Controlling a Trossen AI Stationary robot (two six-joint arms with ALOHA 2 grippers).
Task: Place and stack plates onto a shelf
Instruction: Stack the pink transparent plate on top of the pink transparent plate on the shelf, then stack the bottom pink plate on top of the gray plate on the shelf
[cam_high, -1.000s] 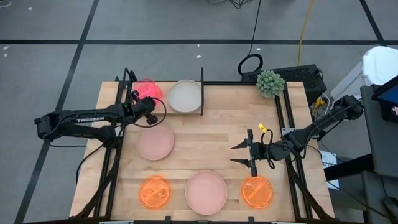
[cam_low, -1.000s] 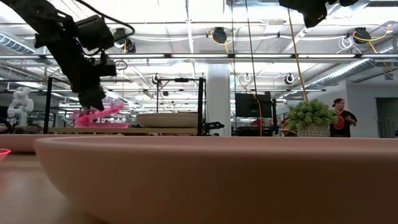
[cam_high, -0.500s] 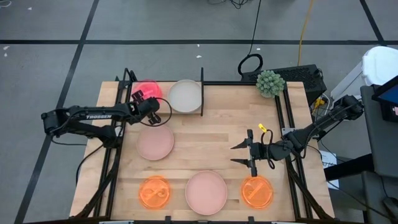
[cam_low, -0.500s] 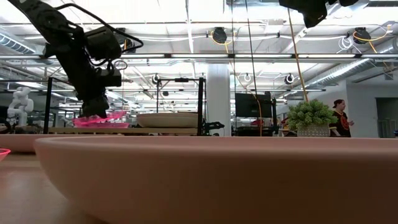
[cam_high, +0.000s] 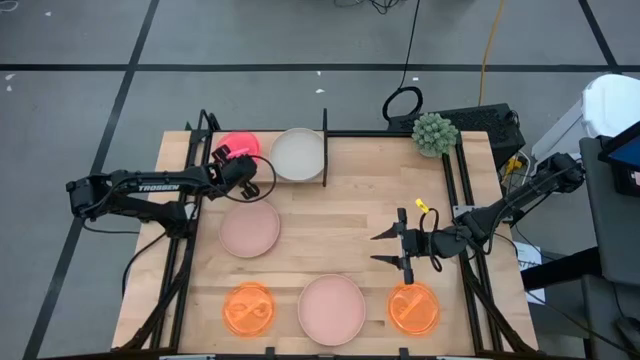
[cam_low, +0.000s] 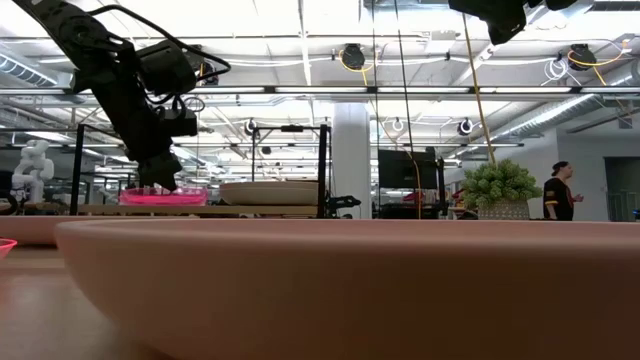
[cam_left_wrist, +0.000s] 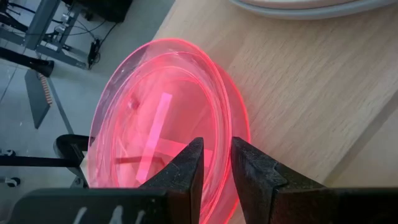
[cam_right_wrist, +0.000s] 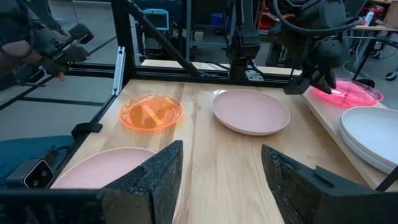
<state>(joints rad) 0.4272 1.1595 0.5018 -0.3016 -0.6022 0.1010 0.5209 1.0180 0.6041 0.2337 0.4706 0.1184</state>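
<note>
overhead, table-level, two wrist views, perhaps overlapping

Place: a robotics lab in a big open industrial hall
Ceiling: exposed beams, pipes and strip lights (cam_low: 330, 30), all bare overhead
Floor: grey, crossed by black tape lines (cam_high: 130, 80), cables trailing over it
Rig: wooden table (cam_high: 350, 215) in a black metal frame, with a small potted plant (cam_high: 434, 133)
Background: monitor (cam_low: 405, 168), more rigs, a person (cam_low: 556, 192) standing far off
</note>
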